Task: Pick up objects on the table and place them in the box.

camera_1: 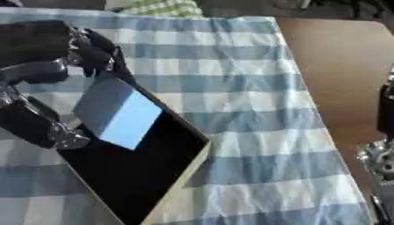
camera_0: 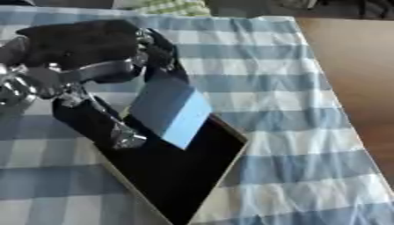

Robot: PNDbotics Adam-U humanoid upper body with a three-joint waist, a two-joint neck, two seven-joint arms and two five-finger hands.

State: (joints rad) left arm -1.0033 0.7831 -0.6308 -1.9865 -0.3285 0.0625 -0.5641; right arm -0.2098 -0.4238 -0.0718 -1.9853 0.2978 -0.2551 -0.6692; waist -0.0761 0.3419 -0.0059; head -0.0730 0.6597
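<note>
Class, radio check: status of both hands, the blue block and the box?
Left hand pinching blue block over box. Right hand idle at right edge, fingers unclear. Nothing in the way.

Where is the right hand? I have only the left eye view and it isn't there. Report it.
Observer: The right hand shows at the right eye view's right edge, lower half.
Operator: Say what is behind it.
Observer: Bare wooden table, past the checked cloth's edge.
Operator: Give its gap to the box.
Observer: Well apart: a broad strip of cloth lies between it and the box, where the left hand holds the blue block.
</note>
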